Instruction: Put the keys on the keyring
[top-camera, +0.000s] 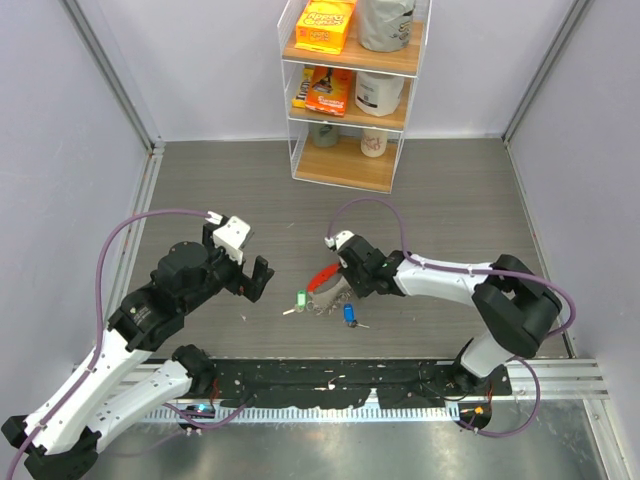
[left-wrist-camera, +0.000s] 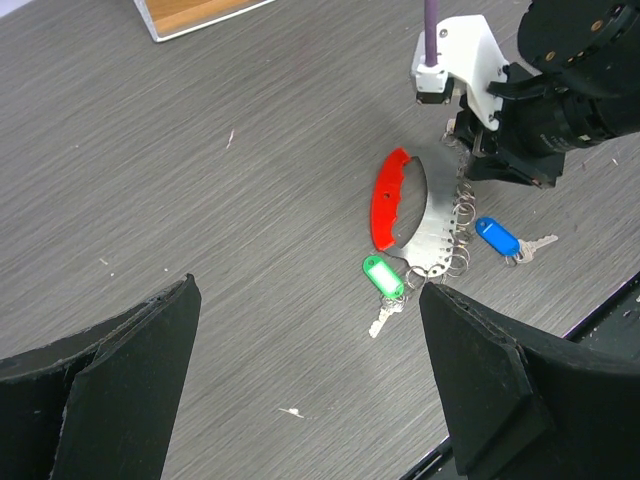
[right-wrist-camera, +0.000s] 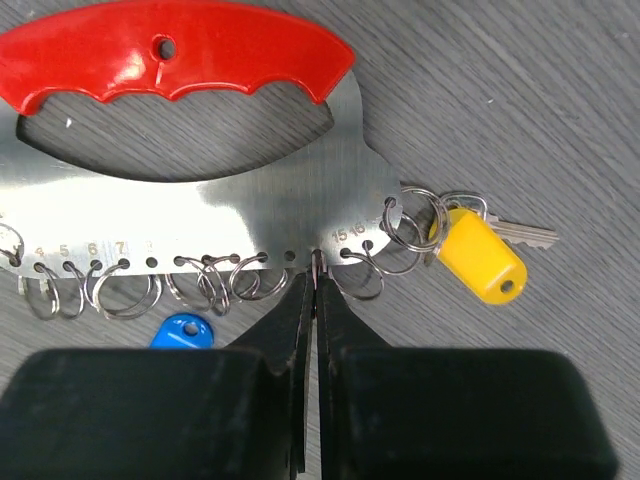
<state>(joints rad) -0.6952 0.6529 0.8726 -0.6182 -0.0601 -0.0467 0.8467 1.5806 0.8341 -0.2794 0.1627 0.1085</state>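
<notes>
Grey desk (top-camera: 200, 190) from above: wide-spread left tool (top-camera: 243, 268), keyring (top-camera: 325, 280) to its right. From left wrist: green key (left-wrist-camera: 378, 272) just ahead. From right wrist: right tool (right-wrist-camera: 314, 280) pinched onto keyring's ringed edge, yellow key (right-wrist-camera: 482, 255) right, blue key (right-wrist-camera: 183, 332) left.

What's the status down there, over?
Left pincer open, hovering clear. Right pincer shut on keyring edge. Yellow key hooked on; blue key lying beside. Nothing in the way.
</notes>
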